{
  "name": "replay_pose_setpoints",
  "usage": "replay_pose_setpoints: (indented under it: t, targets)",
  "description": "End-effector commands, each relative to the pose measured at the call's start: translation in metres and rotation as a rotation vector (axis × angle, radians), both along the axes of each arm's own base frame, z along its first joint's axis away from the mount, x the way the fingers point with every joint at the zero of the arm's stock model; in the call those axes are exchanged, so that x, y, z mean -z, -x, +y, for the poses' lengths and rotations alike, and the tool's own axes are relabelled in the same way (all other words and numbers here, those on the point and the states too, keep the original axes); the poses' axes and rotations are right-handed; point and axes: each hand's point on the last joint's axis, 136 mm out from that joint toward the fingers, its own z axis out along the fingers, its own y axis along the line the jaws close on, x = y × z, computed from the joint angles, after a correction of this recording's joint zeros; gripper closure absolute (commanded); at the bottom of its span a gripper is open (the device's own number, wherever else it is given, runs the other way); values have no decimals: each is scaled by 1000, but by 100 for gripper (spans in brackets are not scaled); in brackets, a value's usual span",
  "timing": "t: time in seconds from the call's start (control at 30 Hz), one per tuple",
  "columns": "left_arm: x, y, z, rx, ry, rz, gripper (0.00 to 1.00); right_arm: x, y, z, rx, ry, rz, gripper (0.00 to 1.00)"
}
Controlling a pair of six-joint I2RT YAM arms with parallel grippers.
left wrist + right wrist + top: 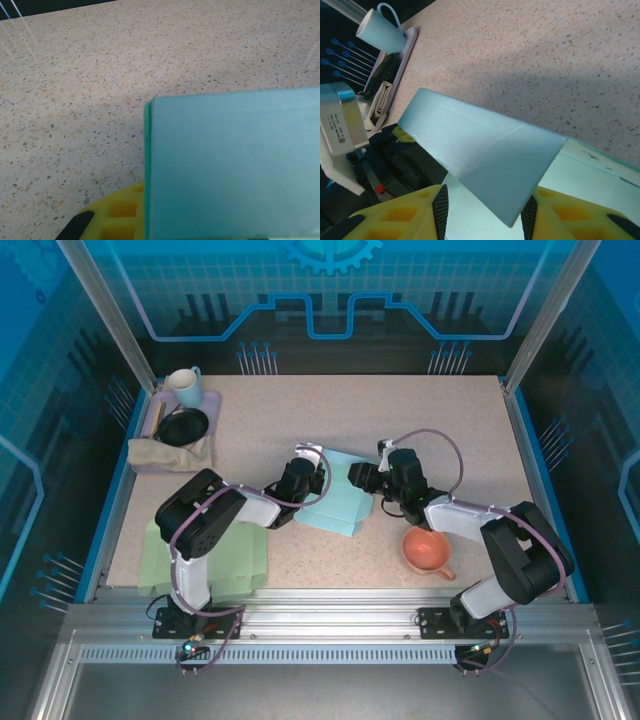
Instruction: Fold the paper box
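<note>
The paper box (335,502) is a light teal, partly folded sheet lying mid-table. My left gripper (322,478) is at its left edge, shut on an upright teal panel (230,165). One yellow finger (117,212) shows beside that panel; the other is hidden behind it. My right gripper (362,478) reaches in from the right over the box. In the right wrist view its jaws (485,217) stand apart with a raised, slanted flap (485,150) between the pads. The flap's lower corner is close to the right pad (529,220). The box floor (585,175) lies beneath.
An orange cup (427,550) sits close to the right arm at front right. A green paper box sheet lies at front left. At back left a purple tray (213,400) holds a pale mug (186,387), a black bowl (183,426) and a beige cloth (165,453).
</note>
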Motion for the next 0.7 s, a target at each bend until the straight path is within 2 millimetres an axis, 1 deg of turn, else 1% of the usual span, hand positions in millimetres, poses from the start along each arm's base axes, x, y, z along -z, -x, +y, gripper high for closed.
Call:
replay_pose_setpoints:
  t: [0.0,0.1,0.13,0.17,0.27,0.4,0.53,0.67]
  targets:
    - [46,22,2,49,-88,128,100,-50,-1,15,-46,-158,-160,57]
    - [47,22,2,47,-88,129,100,-53,2,10,-34,-157,-182,57]
    - [46,22,2,46,-89,128,100,-50,3,8,-26,-139,-170,57]
    - [46,21,2,43,-89,129,100,-45,3,5,-12,-107,-140,57]
    - [46,21,3,38,-89,131,100,-22,6,-10,45,60,-49,57]
    - [46,20,3,32,-90,134,100,3,19,-27,77,255,-15,56]
    - [46,19,3,30,-92,136,100,21,29,-31,53,375,-22,56]
    - [47,19,3,31,-96,141,100,34,34,-25,8,480,-54,58]
